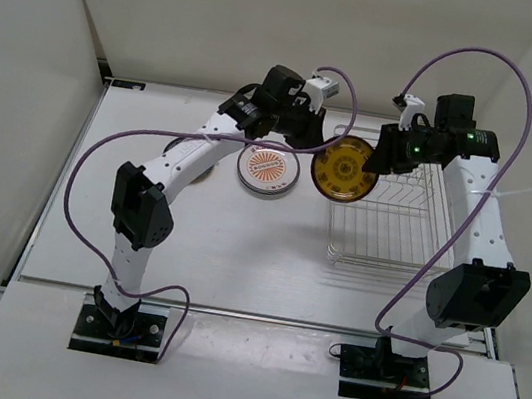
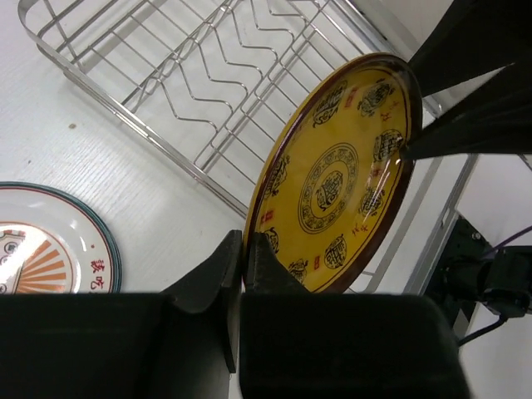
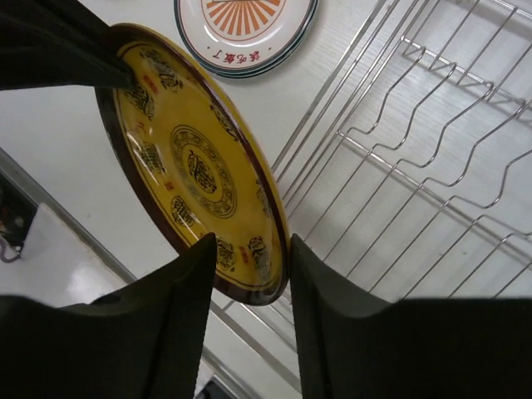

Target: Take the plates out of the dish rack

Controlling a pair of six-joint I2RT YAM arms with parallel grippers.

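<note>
I count two arms, at least four plates and one rack. My left arm point(image 1: 192, 152) reaches out over the table point(image 1: 237, 256), and my left jaws are clenched on the rim of the yellow plate point(image 1: 345, 169) at about its seven o'clock in my left wrist view. At nine o'clock of that plate, two plates lie stacked flat on the table: the sunburst plate point(image 1: 268, 167) on top and a teal plate point(image 2: 116, 270) beneath it. The yellow plate stands on edge in the air, between the stack and the dish rack point(image 1: 389, 224), which sits at its four o'clock. My right arm point(image 1: 476, 213) bends in over the rack. My right jaws stand parted, straddling the yellow plate's rim at about five o'clock in my right wrist view. I cannot tell whether either right pad touches the plate. Only a thin rim of the teal plate shows, its face covered by the sunburst plate. My left wrist view cuts the stack off at nine o'clock. From above, my right arm hides the rack's far right corner.
</note>
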